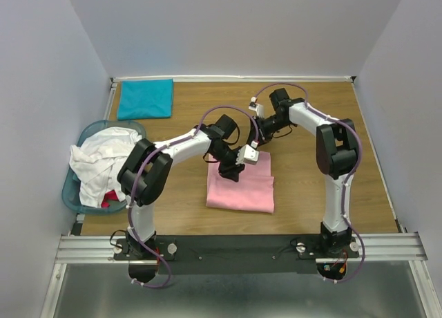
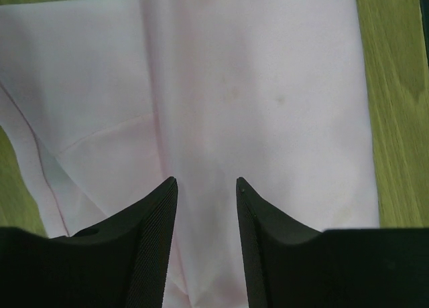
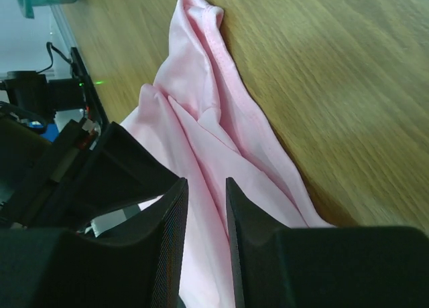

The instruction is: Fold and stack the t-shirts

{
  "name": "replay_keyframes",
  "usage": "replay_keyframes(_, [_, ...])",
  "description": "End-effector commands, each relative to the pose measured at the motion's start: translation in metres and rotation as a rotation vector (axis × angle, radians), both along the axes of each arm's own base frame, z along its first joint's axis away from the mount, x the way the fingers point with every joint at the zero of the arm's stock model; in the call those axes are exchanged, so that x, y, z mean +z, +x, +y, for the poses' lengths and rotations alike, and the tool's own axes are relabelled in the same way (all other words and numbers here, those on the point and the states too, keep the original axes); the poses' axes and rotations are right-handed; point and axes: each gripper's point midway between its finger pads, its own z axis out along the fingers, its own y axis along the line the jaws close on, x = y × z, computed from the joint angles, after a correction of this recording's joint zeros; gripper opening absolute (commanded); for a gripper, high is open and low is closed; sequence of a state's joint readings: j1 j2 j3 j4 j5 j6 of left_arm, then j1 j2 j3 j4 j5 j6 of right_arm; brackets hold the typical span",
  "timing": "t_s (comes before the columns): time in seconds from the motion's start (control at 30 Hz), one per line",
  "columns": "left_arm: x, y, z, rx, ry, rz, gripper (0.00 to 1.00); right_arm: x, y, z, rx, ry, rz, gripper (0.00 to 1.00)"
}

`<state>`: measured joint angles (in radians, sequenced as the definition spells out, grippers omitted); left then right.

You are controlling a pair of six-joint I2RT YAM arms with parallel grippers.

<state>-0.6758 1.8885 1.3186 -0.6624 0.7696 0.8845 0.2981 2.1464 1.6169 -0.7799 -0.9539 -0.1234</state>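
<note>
A: Where is the pink t-shirt (image 1: 242, 191) laid?
B: On the tabletop (image 1: 331, 117), right of the basket (image 1: 68, 186).
A: The fingers?
B: The left fingers (image 2: 151, 241) are spread, the right fingers (image 3: 167, 248) barely parted; nothing is gripped.

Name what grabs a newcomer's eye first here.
The pink t-shirt, roughly folded at the centre of the table, with the left claw and right claw both open over it. Next, the folded teal t-shirt at the far-left corner and the white shirts heaped in the blue basket at the left edge.
</note>
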Motion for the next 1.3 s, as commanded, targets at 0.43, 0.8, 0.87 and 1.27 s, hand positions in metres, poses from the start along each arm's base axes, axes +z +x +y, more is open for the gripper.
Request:
replay_keyframes(0.43, [-0.030,0.006,-0.008,0.038,0.045,0.027,0.45,-0.056,-0.044,0.023,0.092,0.010,0.156,0.31])
replay_keyframes(0.8, [-0.008,0.012,-0.007,0.064,0.025,-0.014,0.54,-0.080,-0.053,0.016,0.103,-0.023,0.181,0.29])
replay_keyframes(0.87, [-0.007,0.017,-0.009,0.068,0.023,-0.025,0.54,-0.080,-0.054,0.016,0.102,-0.025,0.182,0.29])
replay_keyframes(1.27, [-0.033,0.003,-0.004,-0.007,0.069,0.087,0.52,-0.085,-0.057,0.014,0.102,-0.033,0.187,0.29])
